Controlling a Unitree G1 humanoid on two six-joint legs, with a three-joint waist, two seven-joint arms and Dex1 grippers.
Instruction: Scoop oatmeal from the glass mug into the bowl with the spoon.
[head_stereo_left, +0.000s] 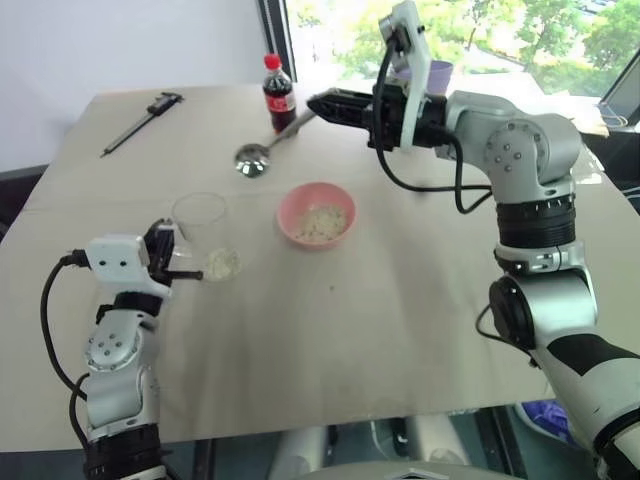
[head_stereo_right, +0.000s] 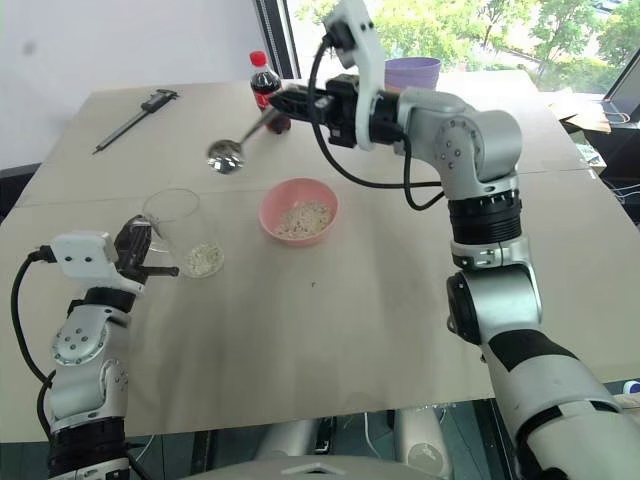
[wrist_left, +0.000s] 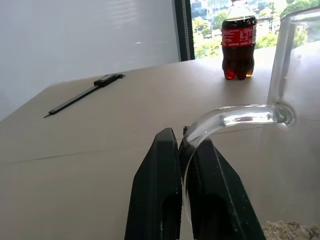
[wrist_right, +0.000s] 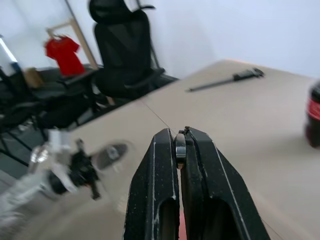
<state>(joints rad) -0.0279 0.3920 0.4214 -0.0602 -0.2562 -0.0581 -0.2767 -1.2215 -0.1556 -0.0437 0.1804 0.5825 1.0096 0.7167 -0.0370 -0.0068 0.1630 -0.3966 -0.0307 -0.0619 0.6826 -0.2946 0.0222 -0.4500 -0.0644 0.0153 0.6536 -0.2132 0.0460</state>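
Note:
The clear glass mug (head_stereo_left: 199, 222) is near the table's front left, with pale oatmeal (head_stereo_left: 222, 264) lying at its bottom. My left gripper (head_stereo_left: 168, 256) is shut on the mug's curved glass handle (wrist_left: 225, 117); the wrist view shows both fingers (wrist_left: 160, 190) pinching it. The pink bowl (head_stereo_left: 316, 213) sits mid-table and holds a small heap of oatmeal (head_stereo_left: 322, 221). My right gripper (head_stereo_left: 316, 103) points left above the far side of the table, shut on the handle end of the silver spoon (head_stereo_left: 252, 160). The spoon's oval end hangs lower, left of and behind the bowl.
A cola bottle (head_stereo_left: 277, 92) with a red cap stands at the back, just behind the spoon. A dark caliper-like tool (head_stereo_left: 140, 122) lies at the back left. A purple cup (head_stereo_right: 412, 72) stands at the far edge behind my right arm. The table's front and right are bare.

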